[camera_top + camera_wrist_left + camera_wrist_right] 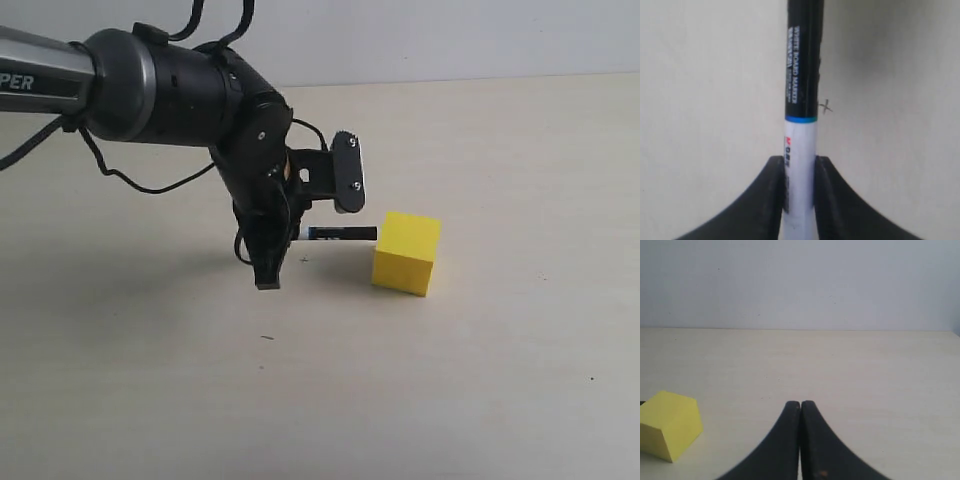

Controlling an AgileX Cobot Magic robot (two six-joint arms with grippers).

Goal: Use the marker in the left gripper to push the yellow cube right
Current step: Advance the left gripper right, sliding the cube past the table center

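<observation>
**A:** How far along?
**B:** The left end effector [799, 166] clamps the marker [340, 233] by its white barrel. The black cap points at the yellow cube's [406, 253] left face, touching or just short, I cannot tell.
**A:** And the cube?
**B:** Flat on the tabletop [480, 380]. Approach done, I judge; the rightward shove is all left. The right end effector [800, 410] is pinched closed, empty, apart from the cube.

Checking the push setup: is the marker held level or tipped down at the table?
Level. The marker sticks out sideways from the left gripper, roughly parallel to the table, its black end toward the yellow cube.
</observation>
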